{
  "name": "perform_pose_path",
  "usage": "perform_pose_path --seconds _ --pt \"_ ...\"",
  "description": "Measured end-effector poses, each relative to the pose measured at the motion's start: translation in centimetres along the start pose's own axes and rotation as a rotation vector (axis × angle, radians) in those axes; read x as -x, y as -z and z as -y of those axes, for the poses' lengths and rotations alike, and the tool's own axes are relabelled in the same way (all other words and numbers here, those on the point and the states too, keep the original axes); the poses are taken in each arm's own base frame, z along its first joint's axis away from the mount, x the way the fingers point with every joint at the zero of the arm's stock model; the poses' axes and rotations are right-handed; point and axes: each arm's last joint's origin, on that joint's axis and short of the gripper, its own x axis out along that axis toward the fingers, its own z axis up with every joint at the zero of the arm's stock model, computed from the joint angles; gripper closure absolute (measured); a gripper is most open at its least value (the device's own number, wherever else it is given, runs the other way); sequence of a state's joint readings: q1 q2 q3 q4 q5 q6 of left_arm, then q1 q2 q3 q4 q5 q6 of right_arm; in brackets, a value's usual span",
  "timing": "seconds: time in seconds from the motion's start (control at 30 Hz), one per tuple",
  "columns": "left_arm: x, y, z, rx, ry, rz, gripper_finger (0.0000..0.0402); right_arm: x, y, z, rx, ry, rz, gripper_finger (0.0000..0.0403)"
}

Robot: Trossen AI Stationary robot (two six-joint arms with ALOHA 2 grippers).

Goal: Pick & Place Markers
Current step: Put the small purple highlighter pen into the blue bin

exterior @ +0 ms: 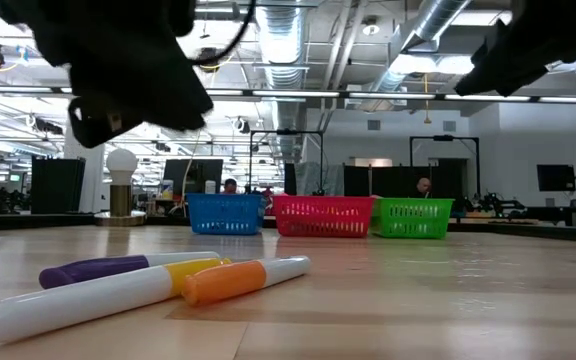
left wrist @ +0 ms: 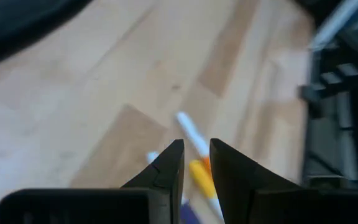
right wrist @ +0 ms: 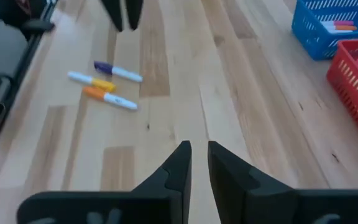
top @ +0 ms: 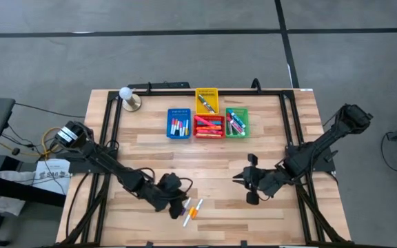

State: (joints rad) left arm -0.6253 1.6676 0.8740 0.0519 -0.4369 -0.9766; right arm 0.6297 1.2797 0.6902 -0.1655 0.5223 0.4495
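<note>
Filling the lower middle of the high view, the desk (top: 205, 155) keeps broad bare wood between its bins and its front edge, plenty of room for both arms to swing. Four bins sit grouped at the far side, yellow (top: 207, 100) behind blue (top: 179, 124), red (top: 209, 127) and green (top: 237, 122), already holding sorted markers, presumably by colour. Three loose markers (top: 190, 211) lie bunched near the front edge: purple (exterior: 118, 268), yellow (exterior: 88, 298) and orange (exterior: 243, 278). Hovering directly above them, the left gripper (left wrist: 196, 162) has its fingers nearly together with nothing between, likely lining up a pick. Mid-desk, well apart, the right gripper (right wrist: 195, 163) waits, narrowly parted and empty.
</note>
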Motion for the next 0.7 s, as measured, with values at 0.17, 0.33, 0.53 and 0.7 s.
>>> perform_pose_path --seconds 0.17,0.33,0.53,0.7 --pt "-1.6 -1.5 0.4 0.020 -0.083 -0.038 0.0325 0.2 0.5 -0.2 0.062 -0.001 -0.029 0.0358" --pt "-3.6 -1.3 2.2 0.074 -0.060 -0.107 0.0325 0.2 0.6 -0.1 0.077 0.005 -0.041 0.0358" --pt "-4.2 -0.3 4.5 0.100 -0.013 -0.129 0.0346 0.2 0.7 -0.1 0.085 0.011 -0.052 0.0358" --pt "-3.6 0.5 5.1 0.054 0.003 -0.144 0.0375 0.2 0.7 -0.1 0.084 0.011 -0.052 0.0358"
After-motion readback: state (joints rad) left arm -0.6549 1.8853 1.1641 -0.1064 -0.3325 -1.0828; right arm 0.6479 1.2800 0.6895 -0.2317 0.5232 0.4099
